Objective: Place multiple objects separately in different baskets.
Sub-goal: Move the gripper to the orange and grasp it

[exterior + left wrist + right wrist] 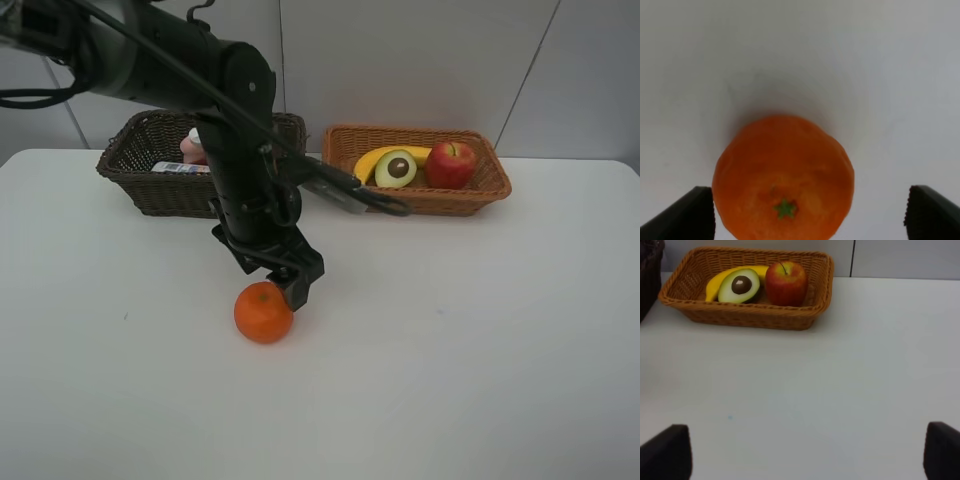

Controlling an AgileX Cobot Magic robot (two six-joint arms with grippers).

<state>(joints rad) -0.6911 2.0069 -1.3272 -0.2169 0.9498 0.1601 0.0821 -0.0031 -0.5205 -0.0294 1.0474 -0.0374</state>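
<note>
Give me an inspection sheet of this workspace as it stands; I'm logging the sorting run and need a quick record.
Surface: white table, bare apart from what is listed.
Job's things: orange on the table, outside both baskets. Light basket holds banana, halved avocado and red apple. Dark basket holds a pink item and a white labelled item, partly hidden by the arm.
Clutter: nothing seen.
Grippers: left gripper open, jaws either side of the orange, not closed on it. Right gripper open, empty, over bare table.
Cables: black cables run along the left arm.
Surroundings: pale panelled wall behind.
</note>
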